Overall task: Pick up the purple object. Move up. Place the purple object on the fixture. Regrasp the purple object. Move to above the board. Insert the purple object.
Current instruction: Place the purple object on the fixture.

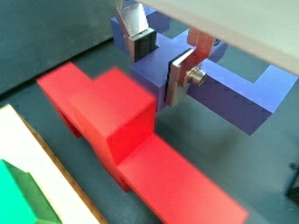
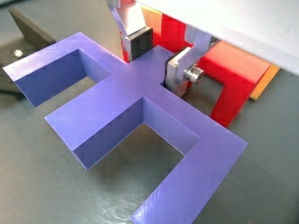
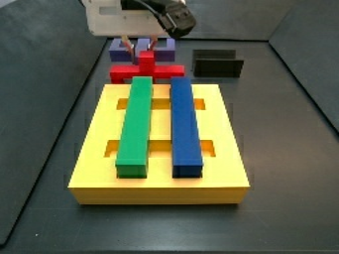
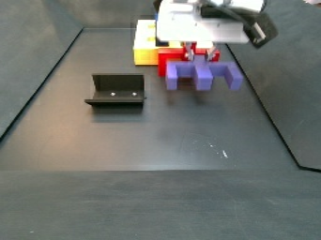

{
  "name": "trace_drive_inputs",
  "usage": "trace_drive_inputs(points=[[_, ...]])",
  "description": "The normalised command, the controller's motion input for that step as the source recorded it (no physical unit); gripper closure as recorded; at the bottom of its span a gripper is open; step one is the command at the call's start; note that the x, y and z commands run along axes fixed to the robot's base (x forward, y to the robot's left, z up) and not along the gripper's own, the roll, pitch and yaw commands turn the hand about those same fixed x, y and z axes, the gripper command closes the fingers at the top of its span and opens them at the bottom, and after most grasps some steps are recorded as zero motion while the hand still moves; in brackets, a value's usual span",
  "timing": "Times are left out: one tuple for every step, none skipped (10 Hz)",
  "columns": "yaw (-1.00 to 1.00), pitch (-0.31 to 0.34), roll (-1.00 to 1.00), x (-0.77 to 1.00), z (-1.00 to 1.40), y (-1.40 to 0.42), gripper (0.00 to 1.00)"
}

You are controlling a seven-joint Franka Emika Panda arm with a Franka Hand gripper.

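The purple object [image 2: 117,96] hangs just above the dark floor, legs pointing away from the red block; it also shows in both side views [image 4: 207,75] [image 3: 149,47]. My gripper [image 1: 160,61] [image 2: 158,57] reaches down over its raised centre post, one silver finger on each side, pads against the post. The object is held off the floor. The fixture [image 4: 115,91] [image 3: 219,63] stands apart, with nothing in it. The yellow board [image 3: 159,177] lies beyond the red block from the gripper [image 4: 201,47].
A red cross-shaped block [image 1: 111,109] [image 3: 143,69] lies between the purple object and the board, close to the fingers. A green bar [image 3: 137,119] and a blue bar [image 3: 185,124] sit in the board. Dark walls ring the floor.
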Motion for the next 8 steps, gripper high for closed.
trace_drive_inputs(points=[[0.0,0.0,0.0,0.0,0.0,0.05,1.0],[0.03,0.011,-0.02,0.17,0.0,0.25,1.0],[0.0,0.066,-0.08,0.45,0.02,0.34,1.0],[0.0,0.129,-0.4,0.63,0.18,0.53,1.0],[0.0,0.054,-0.59,0.8,0.23,0.43,1.0],[-0.03,0.0,-0.71,0.83,0.25,0.33,1.0],[-0.03,-0.02,-0.81,0.8,0.26,0.27,1.0],[-0.07,-0.057,-0.83,0.81,0.25,0.21,1.0]])
